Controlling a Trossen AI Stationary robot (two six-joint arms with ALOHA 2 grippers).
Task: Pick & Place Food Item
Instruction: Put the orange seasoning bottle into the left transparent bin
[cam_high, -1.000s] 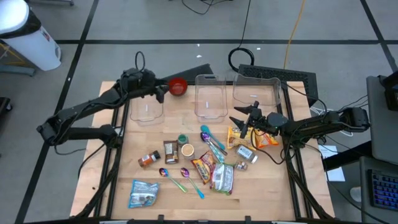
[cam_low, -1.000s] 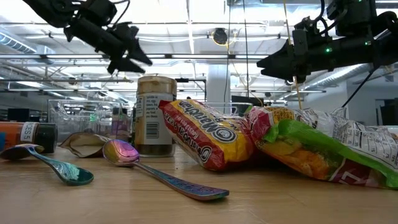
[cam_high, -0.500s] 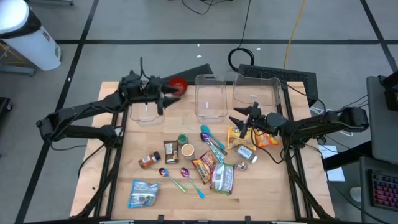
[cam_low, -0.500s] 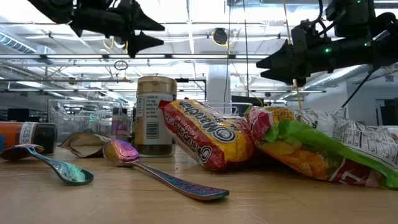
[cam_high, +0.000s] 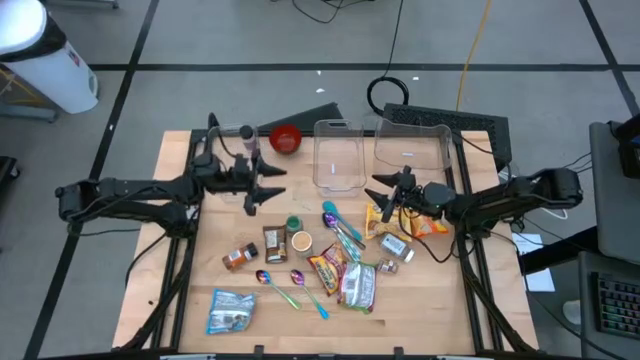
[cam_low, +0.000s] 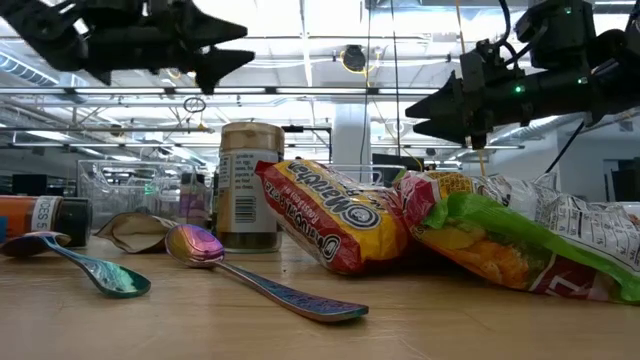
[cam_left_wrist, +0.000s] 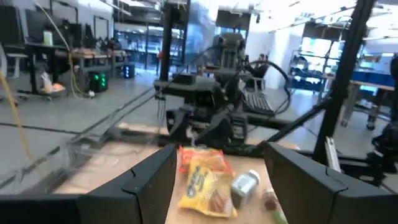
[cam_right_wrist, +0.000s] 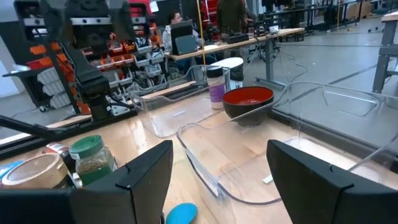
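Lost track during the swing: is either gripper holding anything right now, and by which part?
Nothing is held. The left gripper and the right gripper are both open and empty, hanging above the table.

The red-and-yellow noodle packet (cam_low: 335, 215) reads "Maruchan", just beside the jar (cam_low: 250, 185), whose label print is too small to read.

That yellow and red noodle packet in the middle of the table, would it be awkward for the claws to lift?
Probably floppy: the noodle packet looks like thin crinkled wrapper. It seems puffed, so likely light. Its glossy film might slip between fingers.
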